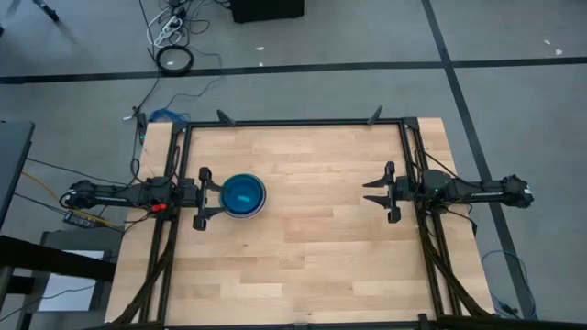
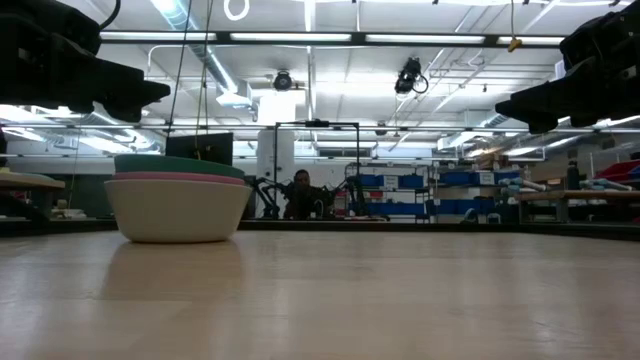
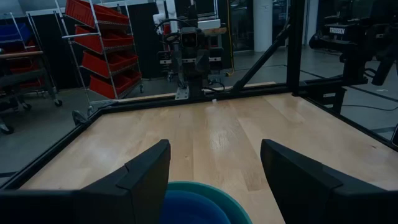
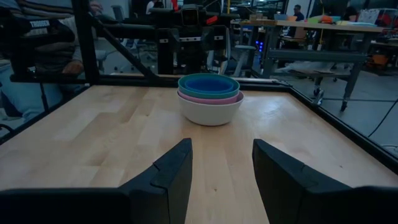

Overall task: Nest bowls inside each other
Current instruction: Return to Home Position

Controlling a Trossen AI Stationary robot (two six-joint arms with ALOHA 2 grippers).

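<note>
Nested stack of bowls [image 1: 244, 196] on the left half of the table [image 1: 312, 257]; stacking looks done.
Blue bowl [image 1: 244, 192] innermost, grey-white bowl [image 4: 210, 112] outermost; left gripper [image 1: 214, 198] just beside the stack, fingers wide, holding nothing; right gripper [image 1: 376, 192] well apart, only partly open and empty; nothing remains, I judge, to be done.

Nested bowls [image 1: 244, 196], blue innermost, grey-white outermost, upright on the table's left side

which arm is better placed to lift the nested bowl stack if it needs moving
Left. The left gripper, open, sits right beside the bowl stack; the right gripper waits open far across the table.
</note>
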